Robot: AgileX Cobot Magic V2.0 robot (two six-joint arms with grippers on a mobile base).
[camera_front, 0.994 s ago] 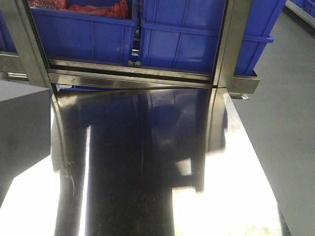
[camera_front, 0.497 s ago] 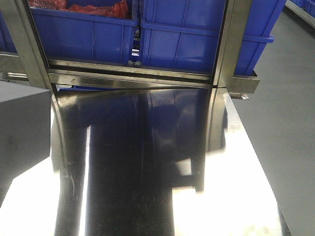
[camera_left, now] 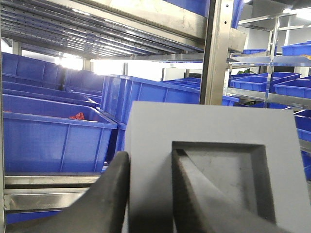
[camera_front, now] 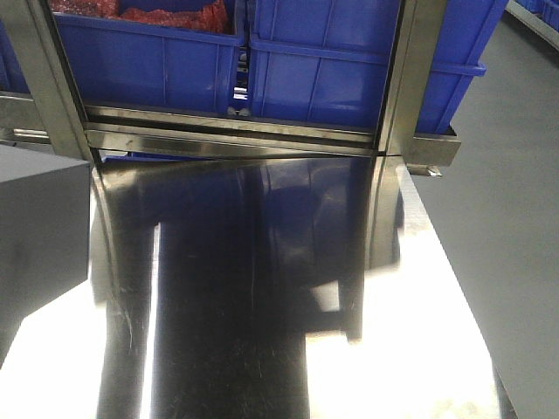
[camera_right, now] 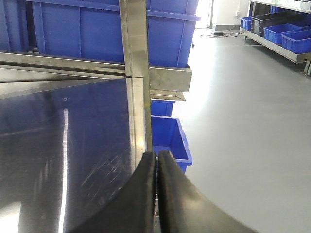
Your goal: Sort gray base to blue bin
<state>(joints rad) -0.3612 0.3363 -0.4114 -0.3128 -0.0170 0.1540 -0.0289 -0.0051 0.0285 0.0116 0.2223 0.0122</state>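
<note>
The gray base fills the left wrist view, its square recess facing the camera. My left gripper is shut on the recess's left wall, one finger outside and one inside. The base also shows as a gray block at the left edge of the front view, above the steel table. Several alike blue bins stand on the shelf ahead; I cannot tell which is the task's. One holds red items, one stands beside it. My right gripper is shut and empty over the table's right edge.
Steel shelf posts and a rail front the bins at the table's far edge. A blue crate stands on the gray floor to the right of the table. More blue crates fill racks behind.
The gray base at the left edge of the front view has dipped very slightly. Nothing else has visibly changed.
</note>
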